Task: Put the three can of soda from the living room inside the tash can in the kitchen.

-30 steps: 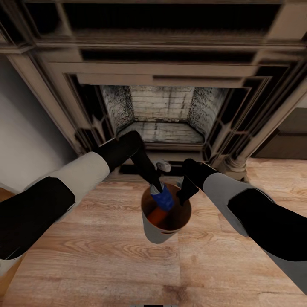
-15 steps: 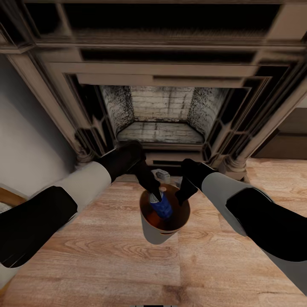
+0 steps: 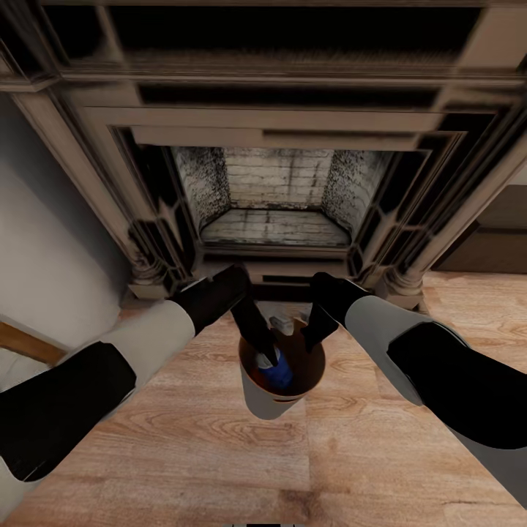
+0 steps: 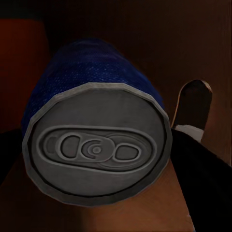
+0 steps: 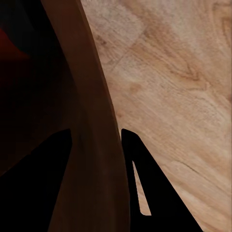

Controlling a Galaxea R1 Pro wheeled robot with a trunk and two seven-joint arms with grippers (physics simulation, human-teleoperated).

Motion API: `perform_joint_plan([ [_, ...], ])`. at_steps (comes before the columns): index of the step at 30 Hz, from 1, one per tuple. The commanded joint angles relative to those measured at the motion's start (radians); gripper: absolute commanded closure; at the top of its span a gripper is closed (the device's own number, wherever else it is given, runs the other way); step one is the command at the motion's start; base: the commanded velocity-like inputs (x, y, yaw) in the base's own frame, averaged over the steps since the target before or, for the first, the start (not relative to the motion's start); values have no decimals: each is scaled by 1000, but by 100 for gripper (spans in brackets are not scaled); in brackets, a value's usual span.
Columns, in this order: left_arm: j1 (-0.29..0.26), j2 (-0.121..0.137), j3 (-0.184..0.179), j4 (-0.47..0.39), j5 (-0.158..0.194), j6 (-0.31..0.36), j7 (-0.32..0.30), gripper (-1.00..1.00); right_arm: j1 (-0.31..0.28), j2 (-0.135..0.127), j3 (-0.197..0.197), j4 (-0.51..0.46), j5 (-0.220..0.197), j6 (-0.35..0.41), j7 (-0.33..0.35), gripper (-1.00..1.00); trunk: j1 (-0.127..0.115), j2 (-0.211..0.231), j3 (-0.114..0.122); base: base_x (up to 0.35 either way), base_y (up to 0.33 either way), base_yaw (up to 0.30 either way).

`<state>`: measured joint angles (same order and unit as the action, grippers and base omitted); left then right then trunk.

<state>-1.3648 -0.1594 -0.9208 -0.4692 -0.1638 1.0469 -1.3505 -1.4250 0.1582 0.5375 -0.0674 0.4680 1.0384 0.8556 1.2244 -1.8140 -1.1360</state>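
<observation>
My left end effector (image 3: 268, 359) lowers the gripped blue soda can (image 3: 276, 372) into the trash can (image 3: 260, 399) — my right end effector (image 5: 96, 145) pinches the rim, steadying it.

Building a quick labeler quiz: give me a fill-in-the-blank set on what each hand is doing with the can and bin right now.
1. The left hand lowers a ____ soda can into the bin.
2. The right hand straddles the bin's ____, one finger inside and one outside.
3. The bin hangs over a ____ plank floor.
4. Behind both arms stands a dark ____.

Missing words: blue; rim; wood; fireplace
</observation>
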Motion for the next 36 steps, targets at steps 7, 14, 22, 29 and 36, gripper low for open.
perform_joint_plan([
  [7,24,4,0,0,1,0,41,-100,1,0,-17,0,-24,9,0,100,0,0,0,0,0,0],
  [14,25,10,0,3,-1,0,45,-100,1,0,-17,0,-25,9,0,100,0,0,0,0,0,0],
  [22,24,22,6,-136,0,0,59,-100,3,-6,-21,-1,-26,9,0,100,0,0,0,0,0,0],
  [29,62,294,198,-587,19,0,47,-100,5,-13,-37,-2,-26,9,0,100,0,0,0,0,0,0],
  [36,165,457,532,-769,24,0,-27,-100,7,-33,-44,-2,-26,9,0,100,0,0,0,0,0,0],
])
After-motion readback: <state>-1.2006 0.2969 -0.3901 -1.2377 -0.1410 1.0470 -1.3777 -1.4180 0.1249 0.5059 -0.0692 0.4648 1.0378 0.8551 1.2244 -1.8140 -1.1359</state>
